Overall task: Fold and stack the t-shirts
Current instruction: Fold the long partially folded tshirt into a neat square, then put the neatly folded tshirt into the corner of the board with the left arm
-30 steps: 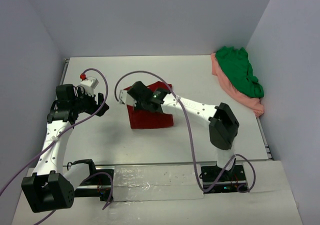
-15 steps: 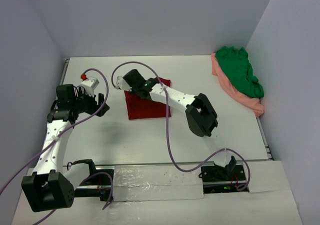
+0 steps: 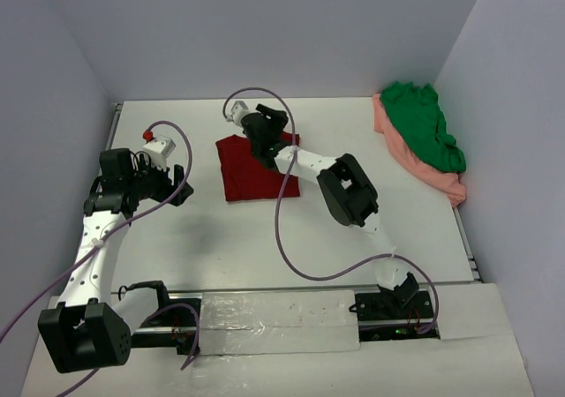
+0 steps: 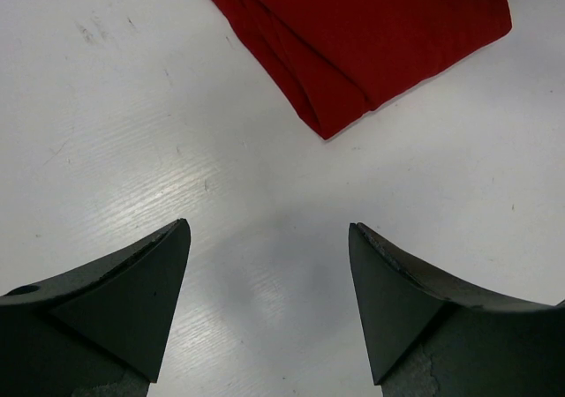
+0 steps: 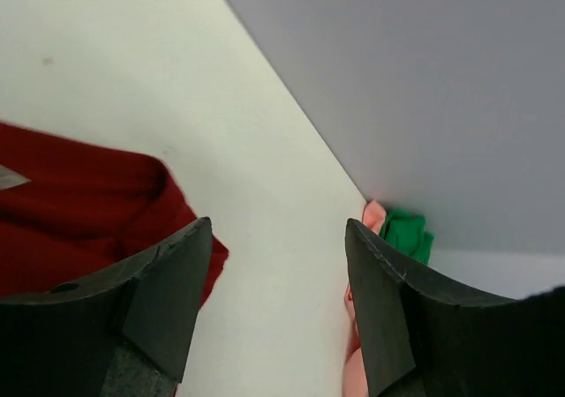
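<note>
**Right pincer** (image 5: 278, 304): jaws stand wide apart with nothing between them. It is poised over the far edge of the dark red t-shirt (image 3: 252, 172), and in the right wrist view the cloth lies just below and to the left of the fingers (image 5: 168, 295).

**Left pincer** (image 4: 269, 313): likewise spread and empty. It hangs over bare bench (image 3: 344, 123), with a folded corner of the red shirt just beyond its tips.

**Task items:** the red shirt lies mid-bench as a flat, roughly rectangular fold. The green t-shirt (image 3: 424, 123) is crumpled on top of the salmon pink t-shirt (image 3: 446, 183) in the far right corner, against the wall and well apart from the red one.

**Step in hand (judged):** the red shirt appears finished, so the right arm is likely clearing it to fetch the next garment.

- The pincer should rise straight up before travelling sideways, so that no finger drags the top layer and opens the fold.
- At the heap it should pinch only green cloth near an edge or shoulder, leaving the pink one underneath.

**Lettering:** none is legible. A small pale sliver on the red cloth at the left edge of the right wrist view may be a neck label; no text can be made out on it.
</note>
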Action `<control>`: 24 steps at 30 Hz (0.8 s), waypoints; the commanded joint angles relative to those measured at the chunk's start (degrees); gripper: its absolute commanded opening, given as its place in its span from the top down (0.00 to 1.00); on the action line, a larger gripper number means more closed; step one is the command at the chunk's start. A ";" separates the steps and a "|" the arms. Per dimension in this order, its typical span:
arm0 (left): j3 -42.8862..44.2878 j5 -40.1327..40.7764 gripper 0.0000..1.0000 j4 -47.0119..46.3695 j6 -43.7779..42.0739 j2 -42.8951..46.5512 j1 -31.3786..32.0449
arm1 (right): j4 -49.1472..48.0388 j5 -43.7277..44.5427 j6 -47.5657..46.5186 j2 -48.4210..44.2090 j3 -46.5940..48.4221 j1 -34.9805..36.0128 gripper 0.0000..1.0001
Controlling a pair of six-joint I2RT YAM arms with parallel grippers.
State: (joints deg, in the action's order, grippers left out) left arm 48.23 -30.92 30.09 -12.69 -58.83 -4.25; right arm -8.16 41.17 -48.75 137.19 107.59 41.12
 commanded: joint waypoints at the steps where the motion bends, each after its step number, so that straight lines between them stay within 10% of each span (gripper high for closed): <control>1: 0.46 -1.52 0.18 -0.29 -0.15 0.82 -0.49 | -16.10 6.04 6.61 -9.46 -7.09 -0.17 0.32; 6: 0.29 -3.17 0.19 -2.66 0.38 2.75 -0.41 | -0.35 -5.53 20.34 -28.15 -15.39 -0.52 0.44; 9: 0.73 -7.30 0.20 -5.03 0.38 2.76 0.03 | 12.32 -14.58 28.61 -37.12 -16.71 -1.83 1.00; 24: 10.56 -0.20 0.39 -18.38 3.01 -28.08 22.88 | 32.87 -29.49 36.09 -65.02 -33.13 -4.47 1.00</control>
State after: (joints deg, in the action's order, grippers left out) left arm 55.55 -34.37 18.33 -11.84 -82.94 16.99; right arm 21.15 13.43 -15.00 75.00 78.28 37.10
